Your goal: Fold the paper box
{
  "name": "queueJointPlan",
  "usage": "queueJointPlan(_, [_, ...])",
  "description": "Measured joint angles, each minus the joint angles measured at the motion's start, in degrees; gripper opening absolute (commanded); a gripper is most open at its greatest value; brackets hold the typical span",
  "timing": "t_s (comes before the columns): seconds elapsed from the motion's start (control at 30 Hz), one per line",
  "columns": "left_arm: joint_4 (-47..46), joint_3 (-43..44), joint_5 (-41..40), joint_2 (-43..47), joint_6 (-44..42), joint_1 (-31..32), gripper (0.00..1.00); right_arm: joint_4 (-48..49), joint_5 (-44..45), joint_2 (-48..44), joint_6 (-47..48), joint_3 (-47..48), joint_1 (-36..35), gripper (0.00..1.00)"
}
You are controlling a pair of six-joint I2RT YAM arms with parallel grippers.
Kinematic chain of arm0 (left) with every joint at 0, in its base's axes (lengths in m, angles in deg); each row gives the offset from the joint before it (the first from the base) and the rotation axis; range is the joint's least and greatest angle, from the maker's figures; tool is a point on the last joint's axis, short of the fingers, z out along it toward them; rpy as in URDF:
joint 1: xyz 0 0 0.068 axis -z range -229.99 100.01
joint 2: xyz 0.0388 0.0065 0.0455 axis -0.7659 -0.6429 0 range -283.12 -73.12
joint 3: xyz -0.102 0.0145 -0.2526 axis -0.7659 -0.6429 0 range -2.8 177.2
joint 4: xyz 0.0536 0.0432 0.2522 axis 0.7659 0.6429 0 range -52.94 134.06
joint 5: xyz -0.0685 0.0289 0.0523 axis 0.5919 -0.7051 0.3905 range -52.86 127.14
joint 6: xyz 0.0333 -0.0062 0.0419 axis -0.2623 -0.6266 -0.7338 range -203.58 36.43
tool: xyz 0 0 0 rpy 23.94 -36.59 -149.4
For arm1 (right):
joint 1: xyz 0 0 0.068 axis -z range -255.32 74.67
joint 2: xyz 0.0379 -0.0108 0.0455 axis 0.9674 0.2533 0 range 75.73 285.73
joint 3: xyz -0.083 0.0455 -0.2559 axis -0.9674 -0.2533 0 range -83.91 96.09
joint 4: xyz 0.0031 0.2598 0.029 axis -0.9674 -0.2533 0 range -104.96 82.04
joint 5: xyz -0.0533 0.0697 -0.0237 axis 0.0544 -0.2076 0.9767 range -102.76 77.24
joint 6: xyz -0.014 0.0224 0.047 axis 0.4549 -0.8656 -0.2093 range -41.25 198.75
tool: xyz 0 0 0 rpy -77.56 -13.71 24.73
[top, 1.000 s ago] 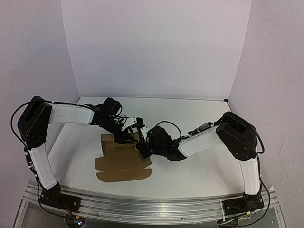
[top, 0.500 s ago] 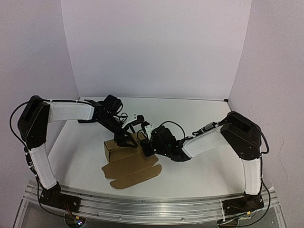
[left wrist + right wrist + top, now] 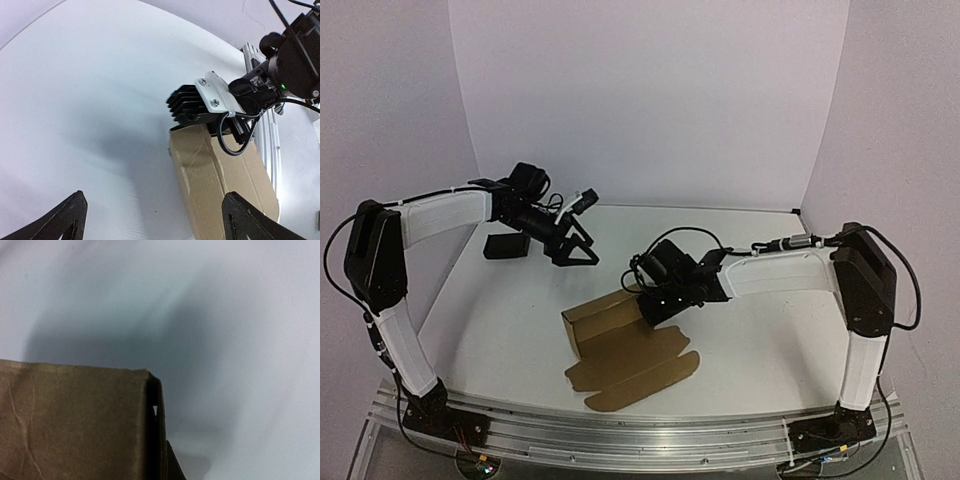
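Obs: the left gripper (image 3: 578, 243) is hanging above the table (image 3: 760, 350) with its jaws standing wide apart, carrying nothing. A black block (image 3: 507, 246) is lying just beside it, on the side away from the work, untouched. The paper box (image 3: 620, 342) is sitting well apart from this gripper, out ahead of its open jaws toward the table's near edge.

The box is lying half-formed. One long wall is standing up at the end under the right gripper (image 3: 653, 306), and slotted flaps are spreading flat away from it.

The right gripper is bearing down at that raised end, jaws closed, and is appearing to pinch the wall's top edge (its own wrist view is showing mostly bare white table, with cardboard at the lower left).

Handling, as judgement: thin brown card, light, stiff across the panels but giving at the creases, and likely sliding on the smooth table when pushed. The best holds are looking like a thin pinch on a wall edge near a corner and a flap taken close to its crease. Squeezing mid-panel is risking a dent.
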Motion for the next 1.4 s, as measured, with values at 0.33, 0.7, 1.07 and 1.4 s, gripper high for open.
queueJointPlan(0.33, [-0.2,-1.38,2.2,2.98,2.86,-4.9,0.96,-42.72,-2.04,0.53,1.09,15.28,0.32,0.0])
queueJointPlan(0.7, [-0.32,-6.81,2.63,3.88,2.35,-4.86,0.96,-55.89,-3.04,20.07,6.54,31.23,0.36,0.2])
queueJointPlan(1.07, [0.1,-7.67,2.66,5.43,1.27,-4.86,0.96,-53.68,-0.99,23.72,9.01,35.09,0.36,0.46])
queueJointPlan(1.4, [-0.09,-8.59,2.71,5.61,1.22,-4.86,0.96,-47.0,-2.96,22.04,13.07,31.47,0.36,0.01])
